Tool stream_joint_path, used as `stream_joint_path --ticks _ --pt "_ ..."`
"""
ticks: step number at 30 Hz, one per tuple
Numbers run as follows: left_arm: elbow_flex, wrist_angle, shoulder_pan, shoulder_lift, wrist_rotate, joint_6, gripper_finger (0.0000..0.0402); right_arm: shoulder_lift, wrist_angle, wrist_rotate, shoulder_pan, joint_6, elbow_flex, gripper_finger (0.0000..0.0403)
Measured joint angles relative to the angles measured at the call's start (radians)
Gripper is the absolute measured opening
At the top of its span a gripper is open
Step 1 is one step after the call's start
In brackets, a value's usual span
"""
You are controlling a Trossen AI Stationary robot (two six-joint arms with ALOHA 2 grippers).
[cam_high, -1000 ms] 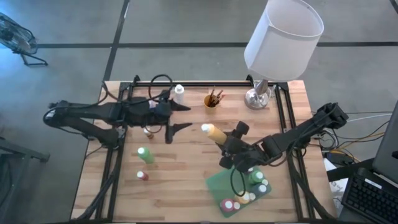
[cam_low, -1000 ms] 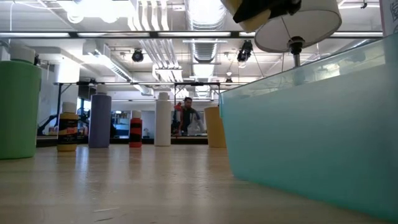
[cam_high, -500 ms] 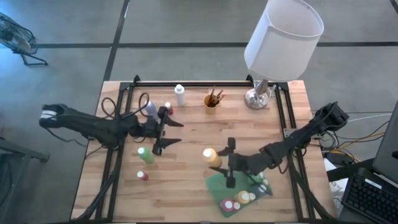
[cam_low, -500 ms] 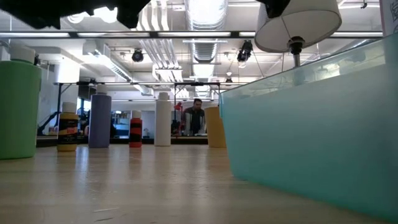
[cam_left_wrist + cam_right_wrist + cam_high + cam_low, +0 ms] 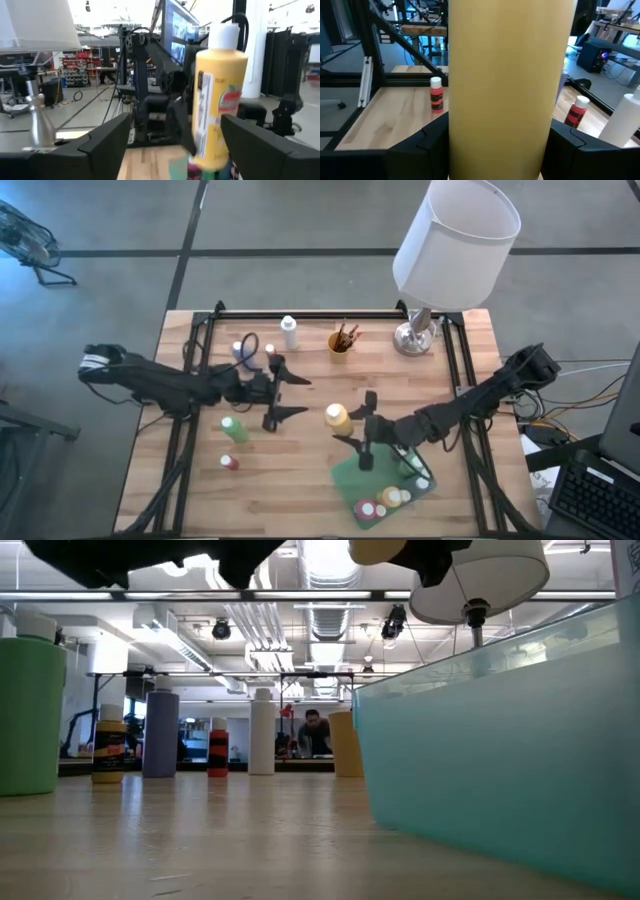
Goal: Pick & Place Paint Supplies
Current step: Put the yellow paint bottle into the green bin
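A yellow paint bottle (image 5: 337, 417) with a white cap stands upright in the air over the table's middle, with my right gripper (image 5: 348, 426) shut on it. The left wrist view shows the bottle (image 5: 220, 95) from the side, and its base (image 5: 385, 548) is at the low view's top. My left gripper (image 5: 297, 396) hangs open just left of it, pointing at it, with nothing between its fingers. A green bottle (image 5: 233, 428) and a small red one (image 5: 229, 463) stand on the table near the left. My right gripper pinches the yellow bottle's body by its two sides (image 5: 470, 125) between its two fingers. The fingers come in about level from the table's right and lie across the bottle. The bottle is upright, cap up, lifted clear of the table.
A green bin (image 5: 350, 478) holding several bottles sits below the right arm at the near right. At the back stand a white bottle (image 5: 289, 332), a purple one (image 5: 240, 352), a red one (image 5: 270, 352), a cup of brushes (image 5: 341, 340) and the lamp (image 5: 418, 332).
My left gripper has come down and toward the near edge and has turned a little, still pointing about level. My right gripper has sunk a little toward the near edge and turned its wrist, and the yellow bottle has gone from lying tilted to standing upright.
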Motion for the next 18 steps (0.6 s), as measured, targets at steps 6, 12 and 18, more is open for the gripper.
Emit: stream_joint_path --ticks 6,12,18 --pt "0.094 0.000 -0.004 0.098 0.011 -0.088 0.0339 0.000 -0.001 0.000 0.001 -0.019 0.000 0.0216" --pt "0.151 0.001 -0.005 0.153 0.018 -0.201 0.0339 -0.004 0.000 0.006 -0.004 -0.032 0.000 0.0216" --pt "0.167 0.001 -0.005 0.155 0.021 -0.310 0.0339 -0.022 -0.002 0.055 -0.006 -0.044 0.000 0.0213"
